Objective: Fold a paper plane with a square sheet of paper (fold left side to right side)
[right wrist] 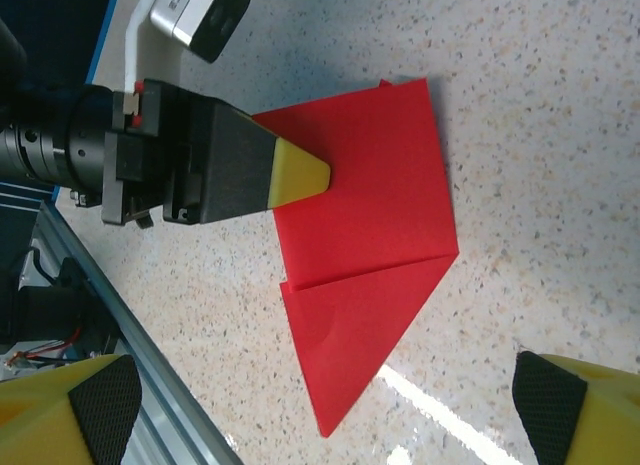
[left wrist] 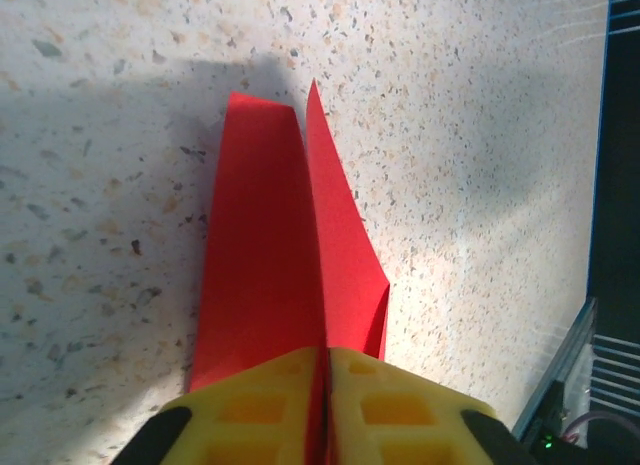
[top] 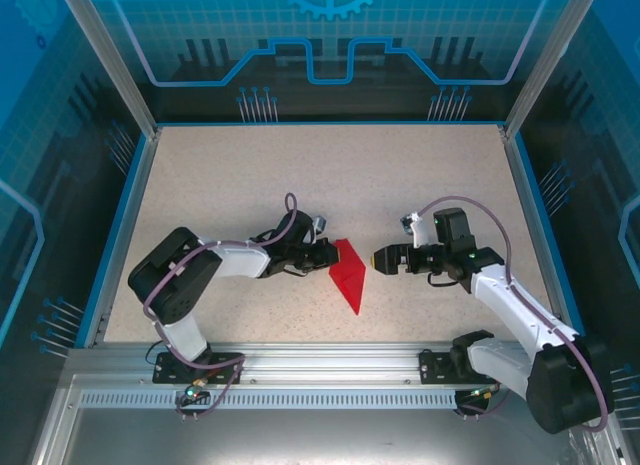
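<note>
The square sheet of paper point(top: 346, 273) is bright red and lies mid-table, folded into a pointed shape with its tip toward the near edge. My left gripper point(top: 328, 257) reaches in from the left and is shut on the sheet's left edge. In the left wrist view a raised red fold point(left wrist: 270, 245) runs between the closed yellow fingers point(left wrist: 250, 410) of the left gripper point(left wrist: 326, 385). My right gripper point(top: 378, 259) hovers just right of the sheet, open and holding nothing. In the right wrist view, the right gripper point(right wrist: 330, 410) faces the red sheet point(right wrist: 370, 235) and the left gripper's yellow tip point(right wrist: 300, 175) resting on it.
The speckled tabletop point(top: 250, 175) is bounded by a blue rim point(top: 120, 225) at the sides and an aluminium rail point(top: 320, 360) along the near edge, where both arm bases sit. Free surface lies behind and to both sides of the sheet.
</note>
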{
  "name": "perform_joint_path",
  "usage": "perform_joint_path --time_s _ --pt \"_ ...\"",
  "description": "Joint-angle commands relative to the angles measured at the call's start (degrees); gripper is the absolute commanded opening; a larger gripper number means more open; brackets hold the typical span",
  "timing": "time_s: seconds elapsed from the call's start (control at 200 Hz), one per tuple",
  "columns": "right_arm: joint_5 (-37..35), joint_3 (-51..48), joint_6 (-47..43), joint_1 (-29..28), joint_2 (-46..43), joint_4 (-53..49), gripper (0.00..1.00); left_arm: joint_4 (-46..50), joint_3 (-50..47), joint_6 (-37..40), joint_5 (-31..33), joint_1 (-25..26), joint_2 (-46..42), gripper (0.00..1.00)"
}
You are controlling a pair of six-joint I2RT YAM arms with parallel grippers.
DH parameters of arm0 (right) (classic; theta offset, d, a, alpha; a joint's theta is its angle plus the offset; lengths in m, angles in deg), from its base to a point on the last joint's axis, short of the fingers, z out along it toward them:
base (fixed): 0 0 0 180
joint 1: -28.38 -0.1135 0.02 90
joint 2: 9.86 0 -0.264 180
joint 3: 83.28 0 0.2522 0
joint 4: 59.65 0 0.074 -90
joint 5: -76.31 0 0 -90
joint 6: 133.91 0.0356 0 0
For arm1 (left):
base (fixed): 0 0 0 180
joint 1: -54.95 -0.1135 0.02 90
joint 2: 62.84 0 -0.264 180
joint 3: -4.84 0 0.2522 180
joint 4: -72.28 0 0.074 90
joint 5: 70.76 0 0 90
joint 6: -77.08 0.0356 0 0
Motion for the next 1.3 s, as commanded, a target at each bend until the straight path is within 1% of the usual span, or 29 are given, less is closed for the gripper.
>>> perform_joint_path --time_s 0.0,0.09,0.175,0.235,0.32,0.34,0.39,0.49,0.575,0.67,0.72,0.865,1.09,1.296 --pt "0.4 -1.9 -0.9 0.5 0.5 8.2 0.99 -3.4 -2.8 3.5 -3.4 -1.1 -3.7 0.05" --pt "1.3 -1.8 -2.1 0.3 2.4 10.6 0.99 -5.5 -4.9 5.2 -5.6 -1.9 -6.2 0.02" --pt "5.3 1.6 -3.3 0.4 8.1 9.9 0.99 -6.5 -6.4 6.8 -7.6 -2.5 -8.4 0.00" --pt "9.9 3.5 -3.6 0.4 13.4 11.9 0.92 -6.8 -7.2 7.8 -9.0 -2.7 -9.4 0.00" --pt "15.2 5.3 -2.9 0.6 20.4 16.7 0.92 -6.8 -7.9 9.1 -10.3 -2.8 -10.6 0.00" --pt "15.9 5.6 -2.5 0.6 21.5 17.9 0.91 -6.9 -8.1 9.3 -10.7 -2.9 -10.8 0.00" --pt "16.8 6.2 -2.1 0.6 24.7 20.4 0.86 -7.0 -8.5 9.9 -11.4 -2.9 -11.1 0.00" --pt "17.9 8.6 -3.6 0.5 29.9 20.6 0.79 -7.6 -8.9 10.3 -12.1 -3.0 -11.8 0.00" --pt "20.4 9.3 -3.8 0.6 33.0 22.2 0.74 -6.7 -8.7 11.2 -12.4 -3.0 -12.3 0.00" --pt "23.7 8.6 -2.9 0.6 34.7 25.3 0.70 -6.5 -8.5 11.7 -12.7 -3.0 -12.4 0.00" --pt "24.7 7.8 -2.4 0.5 35.0 26.8 0.70 -6.9 -8.4 11.7 -13.1 -3.0 -12.4 0.00" --pt "27.3 6.5 -1.9 0.0 35.3 27.7 0.68 -7.2 -8.2 11.6 -14.0 -3.0 -11.7 0.00" --pt "27.3 5.8 -2.4 -0.5 35.5 26.1 0.67 -7.3 -8.4 11.8 -14.4 -3.0 -12.5 0.00" --pt "28.9 6.5 -2.5 -1.3 37.2 25.9 0.65 -7.3 -8.3 11.6 -14.9 -3.0 -12.5 0.00"
